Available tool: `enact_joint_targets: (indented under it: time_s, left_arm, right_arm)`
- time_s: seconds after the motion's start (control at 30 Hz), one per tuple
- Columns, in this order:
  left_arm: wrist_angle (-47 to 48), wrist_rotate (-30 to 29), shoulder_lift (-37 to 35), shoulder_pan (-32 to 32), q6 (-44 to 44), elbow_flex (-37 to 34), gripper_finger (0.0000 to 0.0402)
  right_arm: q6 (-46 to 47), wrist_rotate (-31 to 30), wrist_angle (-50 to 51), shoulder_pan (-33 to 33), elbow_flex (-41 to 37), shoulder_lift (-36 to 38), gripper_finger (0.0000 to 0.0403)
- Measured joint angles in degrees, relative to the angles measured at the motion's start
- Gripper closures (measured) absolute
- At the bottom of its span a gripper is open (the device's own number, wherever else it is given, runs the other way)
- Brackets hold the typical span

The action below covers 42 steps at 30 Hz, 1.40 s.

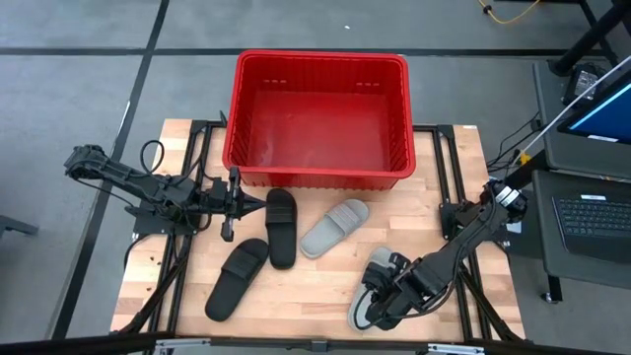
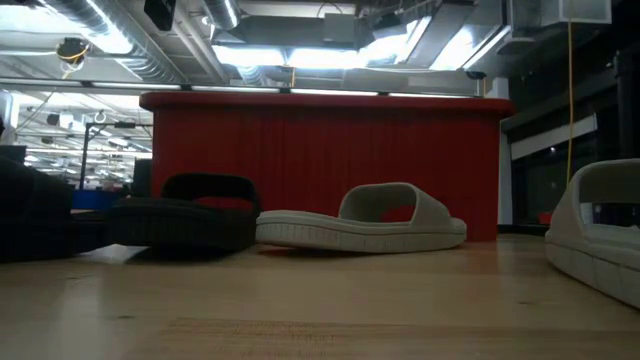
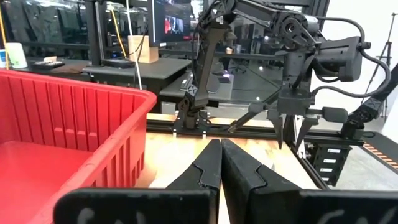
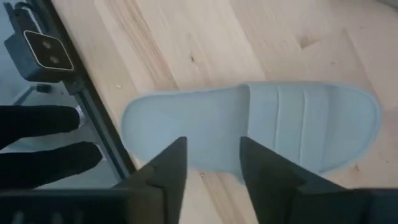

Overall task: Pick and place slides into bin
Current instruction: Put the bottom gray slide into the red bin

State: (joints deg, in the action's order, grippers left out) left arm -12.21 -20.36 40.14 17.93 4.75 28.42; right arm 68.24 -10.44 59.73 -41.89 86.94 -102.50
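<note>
Right gripper hangs directly above a light grey slide near the table's front right edge, its two fingers spread apart with the slide's edge showing in the gap between them; they are not touching it as far as can be seen. Just beyond this slide's heel end the wooden table stops at a dark metal frame rail.

Left gripper is held level over the left side of the table with its fingers pressed together, tips pointing toward the toe of an upright black slide. A second black slide lies angled toward the front left, its toe close to the first. A second grey slide rests diagonally at the middle of the table, just beside the first black one.

Behind all four slides, the red bin sits at the back of the table, its far half overhanging the edge. Nothing lies inside it. Bare wood stays open between the middle slides and the bin's front wall
</note>
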Motion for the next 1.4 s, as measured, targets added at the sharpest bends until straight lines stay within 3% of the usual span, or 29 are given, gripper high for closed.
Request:
enact_joint_targets:
  time_s: [0.23,0.8,1.4]
  left_arm:
    - [0.00,0.02,-0.01,0.00,0.00,0.00,0.0399]
    - [0.00,0.05,-0.02,0.00,0.00,0.00,0.0399]
    - [0.02,0.04,-0.02,-0.02,0.00,0.00,0.0397]
  right_arm:
    - [-1.09,-1.98,2.46,-1.04,0.00,-2.99,0.0220]
    - [3.53,-4.08,8.11,-1.18,-0.04,-12.87,0.0263]
    - [6.38,-5.44,10.32,-1.05,0.68,-12.96,0.0306]
